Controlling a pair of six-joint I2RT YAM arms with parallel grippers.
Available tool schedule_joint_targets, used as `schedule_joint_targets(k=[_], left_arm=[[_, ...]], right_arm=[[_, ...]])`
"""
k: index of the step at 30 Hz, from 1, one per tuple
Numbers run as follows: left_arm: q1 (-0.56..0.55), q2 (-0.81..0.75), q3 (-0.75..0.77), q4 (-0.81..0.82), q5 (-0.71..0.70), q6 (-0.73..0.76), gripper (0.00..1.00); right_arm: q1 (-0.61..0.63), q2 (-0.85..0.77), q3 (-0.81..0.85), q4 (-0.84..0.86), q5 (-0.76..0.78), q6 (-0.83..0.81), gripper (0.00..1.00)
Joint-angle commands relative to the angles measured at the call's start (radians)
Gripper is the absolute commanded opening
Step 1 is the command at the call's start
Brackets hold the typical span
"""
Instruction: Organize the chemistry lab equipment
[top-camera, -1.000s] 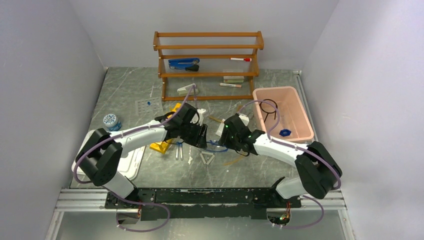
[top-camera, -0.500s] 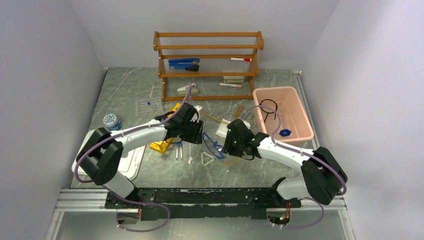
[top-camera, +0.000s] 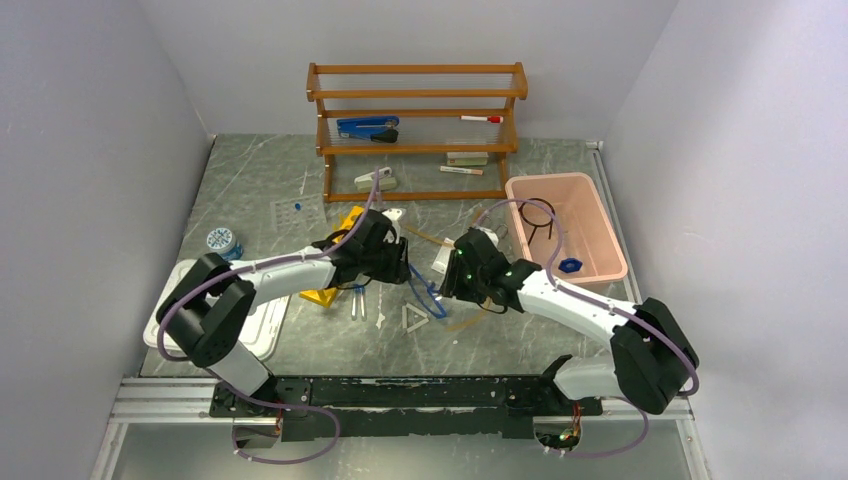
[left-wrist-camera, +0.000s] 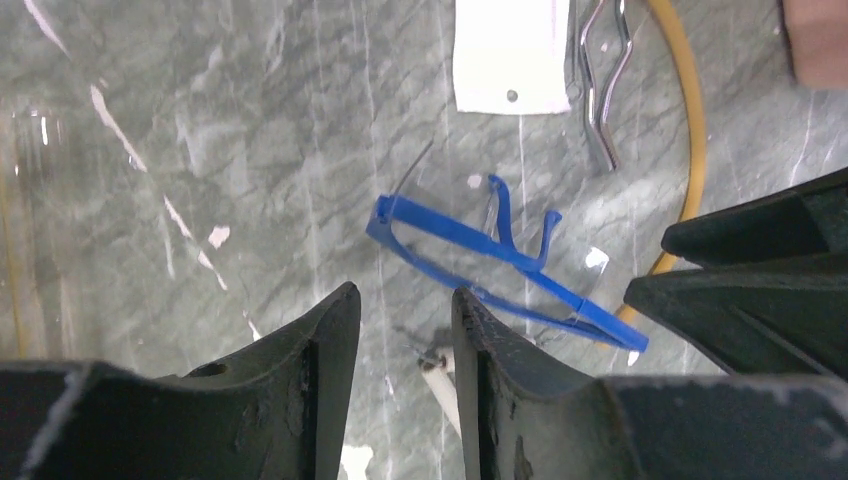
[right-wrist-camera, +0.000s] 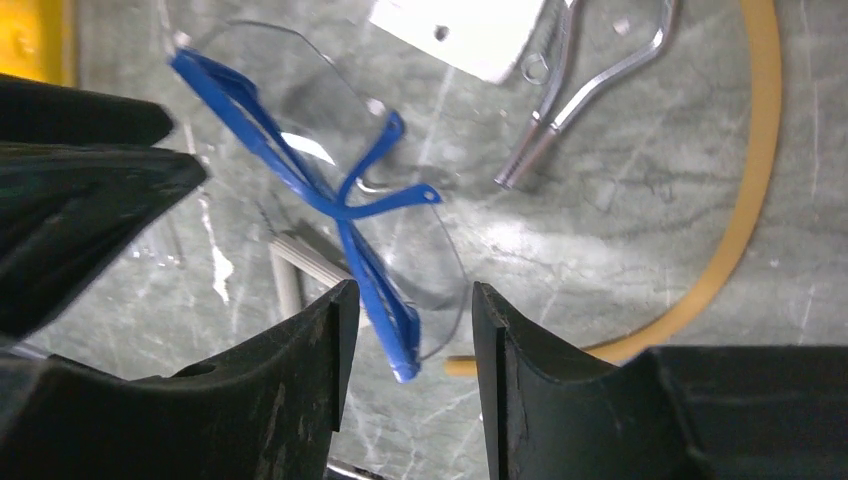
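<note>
Blue goggles (top-camera: 424, 290) lie on the counter (top-camera: 250, 180), between both arms. Left jaws apart, empty, tips just short of the frame. Right jaws apart, one blue temple end lying in their gap, unclamped. Amber tubing (right-wrist-camera: 745, 220) curves just beside, metal clip (right-wrist-camera: 570, 100) beyond.
</note>
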Motion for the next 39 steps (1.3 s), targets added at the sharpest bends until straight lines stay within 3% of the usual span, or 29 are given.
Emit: schedule_joint_targets(k=[1, 12, 22, 28, 31, 39], left_arm=[[0.005, 0.020, -0.049, 0.216, 0.006, 0.004, 0.43], [0.017, 0.069, -0.130, 0.345, -0.017, -0.036, 0.43], [0.052, 0.121, -0.190, 0.572, 0.178, -0.045, 0.44], [0.052, 0.164, -0.207, 0.660, 0.198, -0.056, 0.41], [0.053, 0.165, -0.212, 0.674, 0.185, -0.054, 0.37], [0.055, 0.121, -0.207, 0.650, 0.168, -0.023, 0.14]], right_arm=[[0.006, 0.004, 0.056, 0.025, 0.015, -0.069, 0.49], [0.006, 0.045, 0.082, 0.073, -0.022, -0.098, 0.47], [0.006, 0.083, 0.107, 0.109, -0.051, -0.111, 0.46], [0.006, 0.103, 0.131, 0.108, -0.052, -0.124, 0.46], [0.006, 0.110, 0.137, 0.107, -0.050, -0.125, 0.46], [0.005, 0.105, 0.152, 0.092, -0.033, -0.157, 0.46]])
